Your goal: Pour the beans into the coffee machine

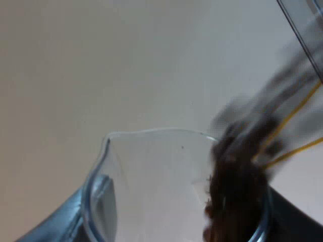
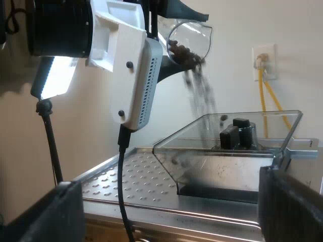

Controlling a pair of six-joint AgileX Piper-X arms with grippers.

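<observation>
Left end effector [image 1: 176,222]: pinching the measuring glass [image 2: 191,35], which is tipped above the bean hopper [image 2: 232,156].
Beans [image 2: 201,96]: streaming from the glass lip down into the open hopper.
Right end effector [image 2: 166,201]: fingers spread wide, low beside the espresso machine [image 2: 126,176] top.

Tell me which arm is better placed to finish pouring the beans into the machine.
Left. The left gripper holds the measuring glass tipped over the bean hopper, with beans falling in. The right gripper sits open, low by the top of the espresso machine, holding nothing.
</observation>
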